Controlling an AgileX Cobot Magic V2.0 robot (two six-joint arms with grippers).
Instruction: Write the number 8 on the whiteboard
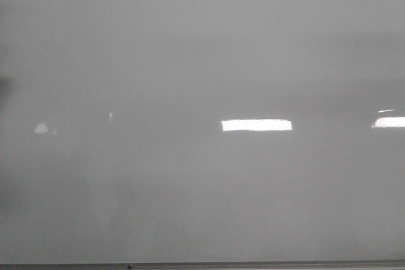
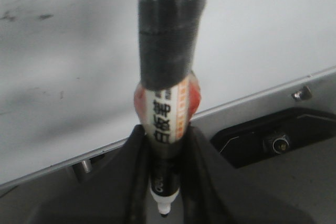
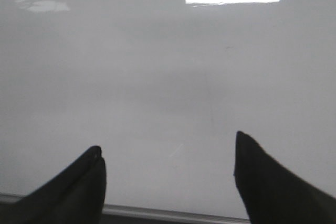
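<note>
Whiteboard [image 1: 190, 61]: filled the front view, glossy, bare apart from glare patches; thin frame edge along its bottom. No number 8 was on it in any view; writing judged not yet begun.

Left tool [image 2: 167, 145]: clamped on a marker [image 2: 167, 114]. The marker ran lengthwise between the fingers [image 2: 131, 171], its dark wrapped end reaching out over the board, its small white end back between the fingers. The lengthwise grip judged to keep it steady for pressing on the board. Whether it touched the board could not be told.

Right tool [image 3: 168, 171]: fingers apart, holding nothing, near the board's lower frame; judged in motion, clear of the writing area.
</note>
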